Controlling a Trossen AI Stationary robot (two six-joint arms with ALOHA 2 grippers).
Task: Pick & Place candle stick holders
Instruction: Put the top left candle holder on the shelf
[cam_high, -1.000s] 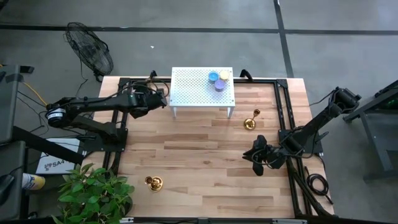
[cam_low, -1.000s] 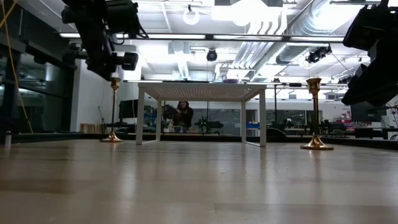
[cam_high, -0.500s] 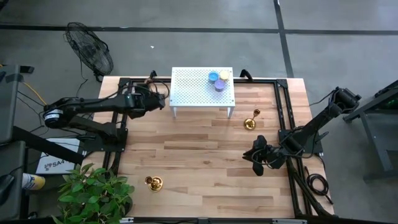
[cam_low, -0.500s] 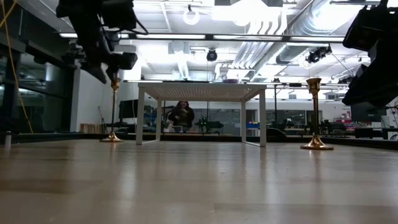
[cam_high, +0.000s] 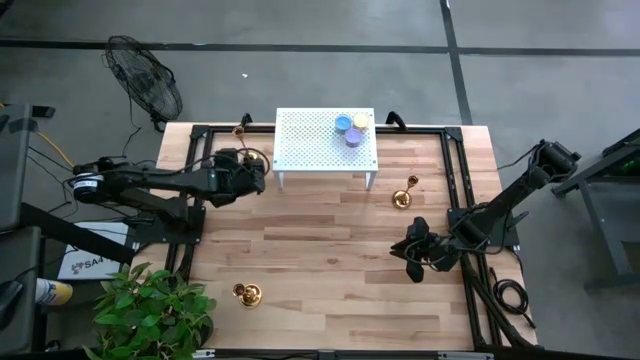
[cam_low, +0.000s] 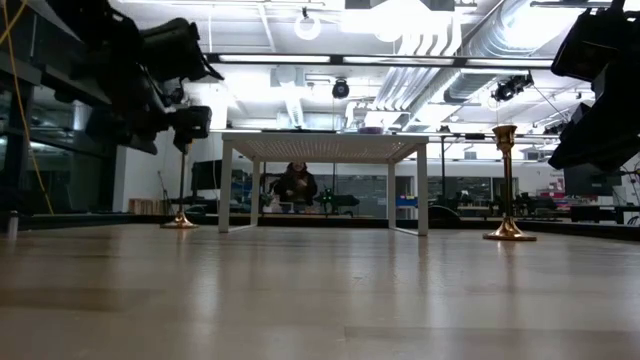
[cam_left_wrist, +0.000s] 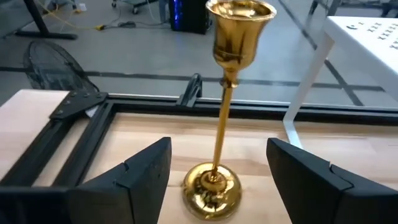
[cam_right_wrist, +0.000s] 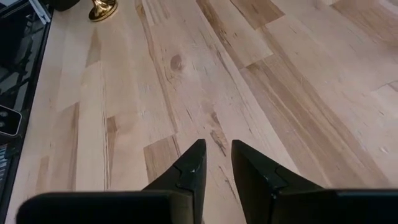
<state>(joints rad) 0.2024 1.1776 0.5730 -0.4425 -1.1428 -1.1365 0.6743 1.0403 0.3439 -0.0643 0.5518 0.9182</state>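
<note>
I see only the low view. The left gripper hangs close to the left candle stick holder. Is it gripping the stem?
Observer: No. In the left wrist view the left gripper is open. Its fingers stand apart from the stem, and the left holder stands upright by itself.
Operator: I count two holders. Are there more?
Observer: Yes. The high view shows a third holder near the table's front left corner, beside the plant.
Operator: Does the right gripper carry anything?
Observer: No. In the right wrist view the right gripper hangs over bare wood, its fingers narrowly apart with nothing between them.
</note>
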